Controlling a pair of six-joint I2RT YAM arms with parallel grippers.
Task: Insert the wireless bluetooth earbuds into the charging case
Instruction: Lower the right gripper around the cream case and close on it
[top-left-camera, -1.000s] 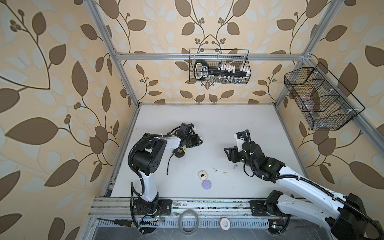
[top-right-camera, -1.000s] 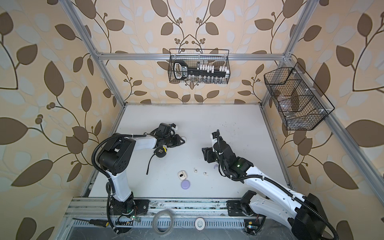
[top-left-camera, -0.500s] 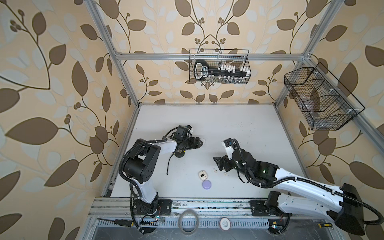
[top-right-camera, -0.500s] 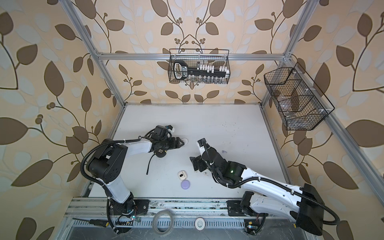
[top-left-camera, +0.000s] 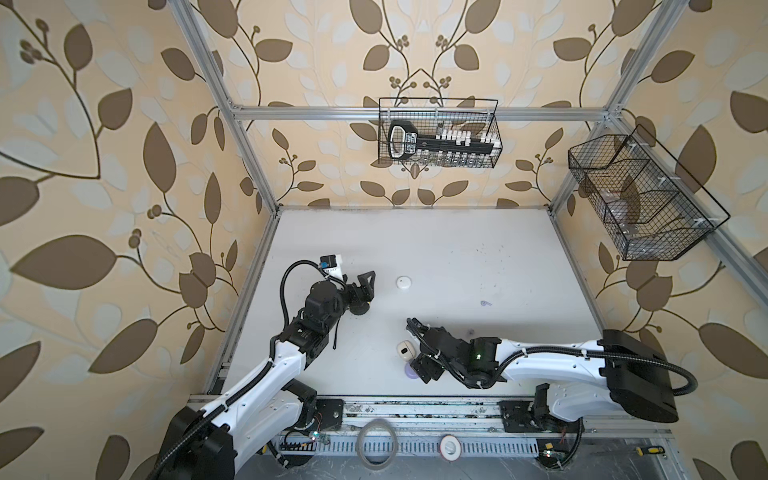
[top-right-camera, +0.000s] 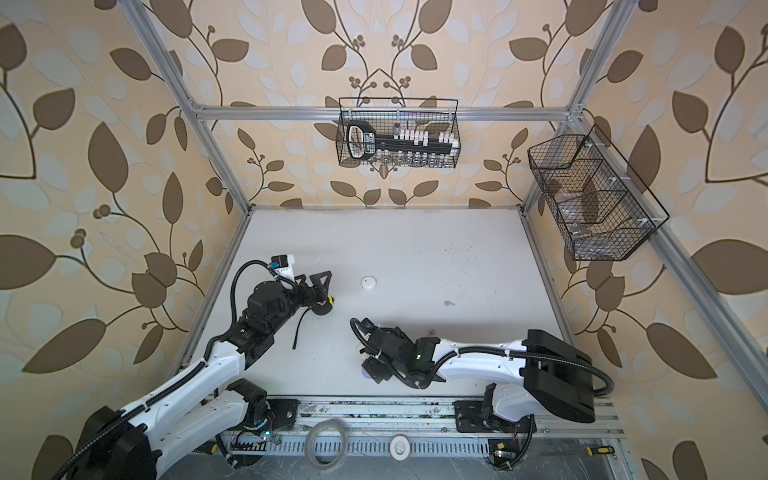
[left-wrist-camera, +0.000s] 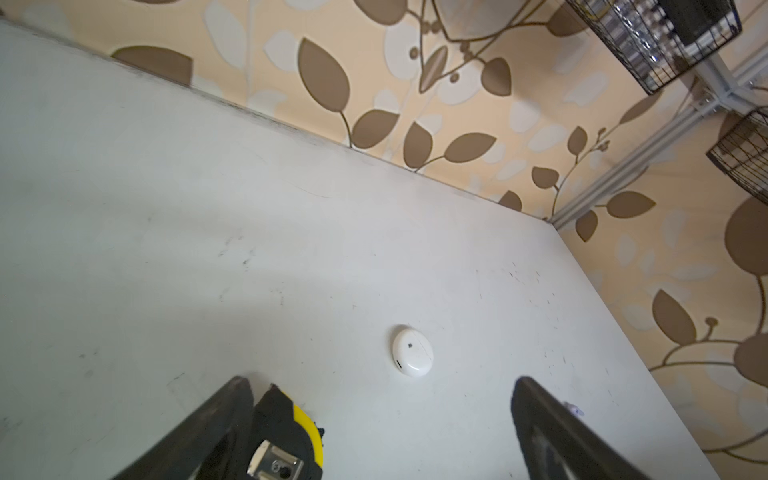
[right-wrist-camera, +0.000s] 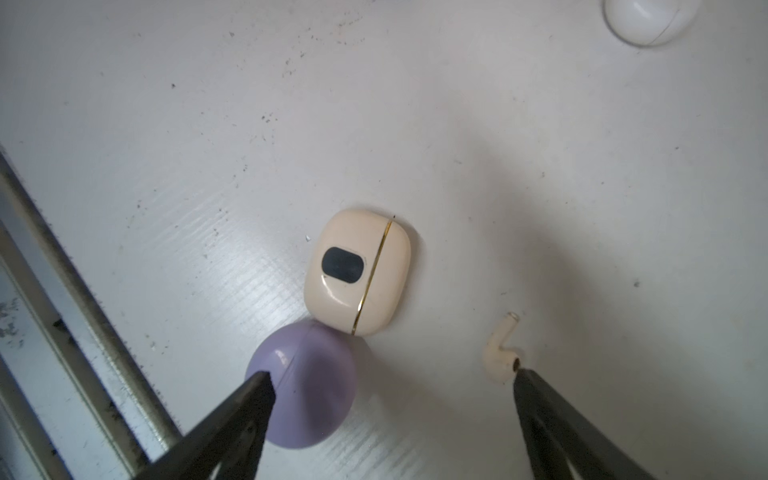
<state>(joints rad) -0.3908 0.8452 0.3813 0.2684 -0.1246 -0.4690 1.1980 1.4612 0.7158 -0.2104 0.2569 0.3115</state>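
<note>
Right gripper (right-wrist-camera: 390, 373) has swung from mid-table to the near edge and hangs empty, jaws spread wide. One finger is above the lavender case (right-wrist-camera: 305, 384), the other right beside a cream earbud (right-wrist-camera: 500, 355) lying loose on the table (right-wrist-camera: 166, 124). The cream case (right-wrist-camera: 357, 272), lid shut, touches the lavender one. Left gripper (left-wrist-camera: 382, 380) has opened right out too, and the white round case (left-wrist-camera: 412, 351) lies free just ahead of it. Only the white buds look stowed so far. I'd guess the cream bud is the next pick, once a lid is opened.
</note>
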